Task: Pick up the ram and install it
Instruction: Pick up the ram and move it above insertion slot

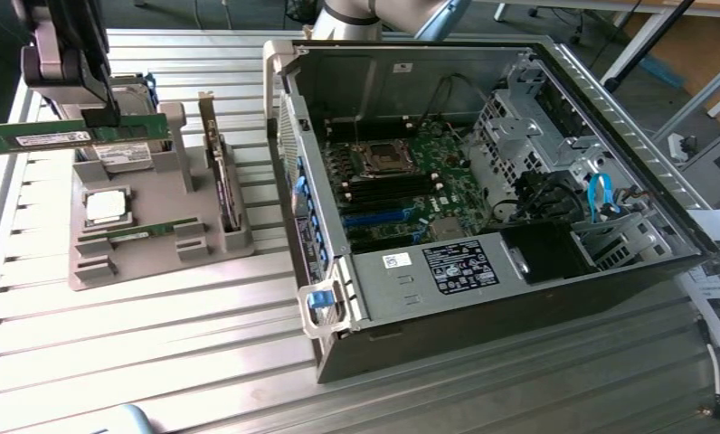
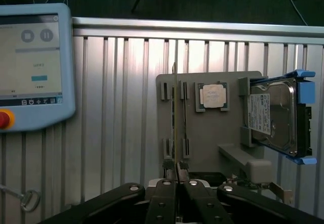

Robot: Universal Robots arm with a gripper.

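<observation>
The ram (image 1: 34,138), a narrow green stick with a white label, hangs level above the grey parts holder (image 1: 155,258) at the exterior view's left. My gripper (image 1: 100,117) is shut on its upper edge, near the stick's right half. From the wrist the ram (image 2: 174,107) shows edge-on as a thin line between my fingers (image 2: 164,183), over the holder (image 2: 212,133). The open computer case (image 1: 336,298) lies at the exterior view's right, its motherboard's black memory slots (image 1: 391,190) bare.
On the holder sit a processor chip (image 1: 104,206), a hard drive (image 2: 273,118) in a blue frame, an upright dark expansion card (image 1: 222,181) and another green stick (image 1: 137,232). A teach pendant (image 2: 30,67) lies beside the holder on the slatted metal table (image 1: 155,362).
</observation>
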